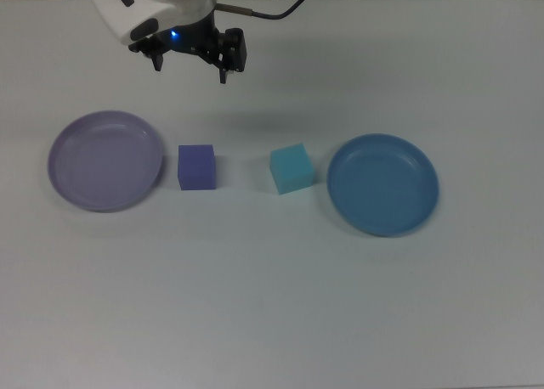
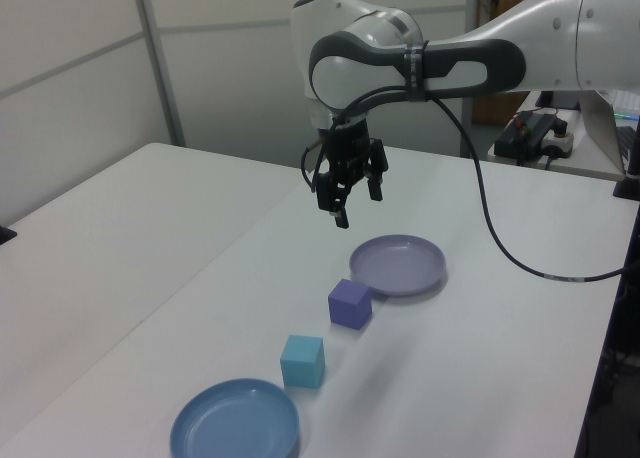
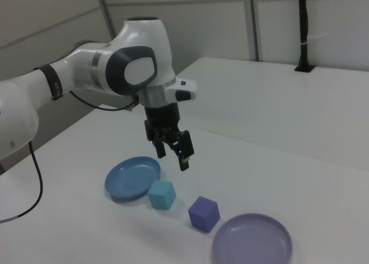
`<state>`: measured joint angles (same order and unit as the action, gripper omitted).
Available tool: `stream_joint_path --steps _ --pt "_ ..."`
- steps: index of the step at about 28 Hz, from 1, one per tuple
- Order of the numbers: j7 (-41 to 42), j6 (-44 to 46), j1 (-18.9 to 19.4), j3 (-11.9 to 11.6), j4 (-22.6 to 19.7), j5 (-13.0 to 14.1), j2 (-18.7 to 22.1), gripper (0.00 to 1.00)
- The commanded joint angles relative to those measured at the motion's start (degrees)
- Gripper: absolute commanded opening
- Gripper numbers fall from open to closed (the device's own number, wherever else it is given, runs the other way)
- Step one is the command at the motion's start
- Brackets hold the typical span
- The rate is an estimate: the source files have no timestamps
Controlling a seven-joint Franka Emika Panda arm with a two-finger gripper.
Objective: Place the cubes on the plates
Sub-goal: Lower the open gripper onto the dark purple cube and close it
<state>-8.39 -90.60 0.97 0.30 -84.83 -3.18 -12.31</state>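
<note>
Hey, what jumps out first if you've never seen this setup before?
The big white arm, its hand hanging in the air above the table. Below it runs a neat row: lavender plate, violet cube, turquoise cube, blue plate, both plates bare.

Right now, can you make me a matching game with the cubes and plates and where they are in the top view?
Things:
1. violet-blue cube
2. turquoise cube
3. lavender plate
4. blue plate

Places, by the top view:
A. far right
B. far left
C. just right of the lavender plate
D. just left of the blue plate

Pairs: 1-C, 2-D, 3-B, 4-A
</note>
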Motion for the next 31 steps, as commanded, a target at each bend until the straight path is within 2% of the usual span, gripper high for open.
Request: stream_joint_path --steps 1,6,9,12,20,31 --pt "4.1 -5.8 0.3 -0.5 -3.1 0.0 -1.0 1.0" --pt "4.7 -14.8 0.3 -0.5 -8.6 -0.7 -1.2 1.0" --pt "5.0 -17.7 0.3 -0.5 -10.1 -1.0 -1.6 1.0" --pt "7.1 -18.3 0.3 -0.5 -10.4 -1.7 -2.7 1.0" --pt "11.7 -19.8 0.2 -0.6 -11.7 -1.7 -4.7 1.0" --pt "12.1 -22.9 0.2 -0.6 -12.6 -3.2 -7.6 1.0"
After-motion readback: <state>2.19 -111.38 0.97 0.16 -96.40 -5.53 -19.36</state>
